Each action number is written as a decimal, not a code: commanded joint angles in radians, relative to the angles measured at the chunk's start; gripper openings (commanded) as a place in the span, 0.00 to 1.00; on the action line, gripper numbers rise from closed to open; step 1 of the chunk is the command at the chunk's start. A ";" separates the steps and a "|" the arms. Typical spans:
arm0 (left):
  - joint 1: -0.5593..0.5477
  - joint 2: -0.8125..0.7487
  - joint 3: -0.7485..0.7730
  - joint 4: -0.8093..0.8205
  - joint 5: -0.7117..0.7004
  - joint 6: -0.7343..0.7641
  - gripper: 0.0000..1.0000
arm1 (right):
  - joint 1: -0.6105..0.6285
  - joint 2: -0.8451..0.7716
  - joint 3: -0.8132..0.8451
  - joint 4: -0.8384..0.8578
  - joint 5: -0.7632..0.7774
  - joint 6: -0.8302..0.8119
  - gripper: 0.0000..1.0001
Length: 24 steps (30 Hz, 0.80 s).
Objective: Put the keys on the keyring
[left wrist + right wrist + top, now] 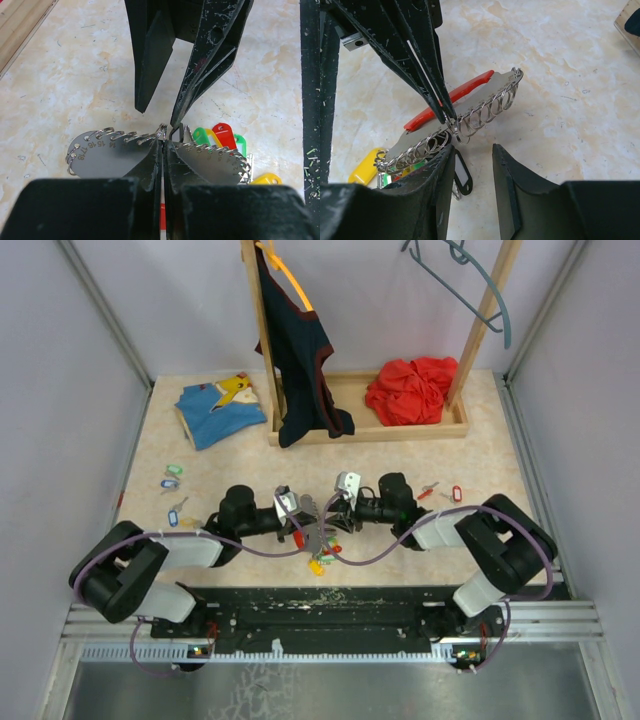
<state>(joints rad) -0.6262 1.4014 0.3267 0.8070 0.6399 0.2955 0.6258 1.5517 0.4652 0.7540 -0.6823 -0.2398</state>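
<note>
The keyring (97, 152) is a thin, flat metal plate edged with a row of small wire rings (485, 112). It is held up off the surface (500, 440) at the middle of the workspace, between the two arms. The left end effector (163, 150) is pressed together on the plate's middle. The right end effector (474, 155) stands just beside the plate with its fingers spread and nothing between them. Some keys already hang from one end, showing as a cluster of green (202, 136), red (222, 135) and yellow (267, 178) tags. More loose keys (173, 483) lie flat on the surface, well apart to either side. The plate looks stiff, light and slick, so a pinch across its flat faces suits it best. The rings are probably springy and resist being pried open. The keys are likely light and apt to skid, so the thicker plastic tag looks easier to hold than the thin blade.
</note>
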 commanded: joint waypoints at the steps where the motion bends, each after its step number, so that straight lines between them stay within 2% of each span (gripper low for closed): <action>1: 0.000 -0.019 -0.006 0.021 0.031 0.018 0.00 | -0.005 0.018 0.034 0.032 -0.007 0.019 0.37; 7: 0.000 -0.009 -0.002 0.019 0.052 0.020 0.00 | -0.005 0.057 0.071 0.075 -0.016 0.065 0.37; 14: -0.001 0.001 0.012 -0.008 0.056 0.025 0.00 | -0.011 0.055 0.112 0.041 0.106 0.216 0.36; 18: -0.001 -0.002 0.019 -0.024 0.034 0.023 0.00 | -0.017 0.026 0.177 -0.175 0.269 0.299 0.36; 24: -0.001 0.004 0.049 -0.077 -0.032 -0.001 0.00 | -0.018 -0.097 0.225 -0.527 0.500 0.347 0.48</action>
<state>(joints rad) -0.6258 1.4021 0.3389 0.7731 0.6197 0.3111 0.6266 1.5642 0.6243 0.4679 -0.4412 0.0521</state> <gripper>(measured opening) 0.006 0.450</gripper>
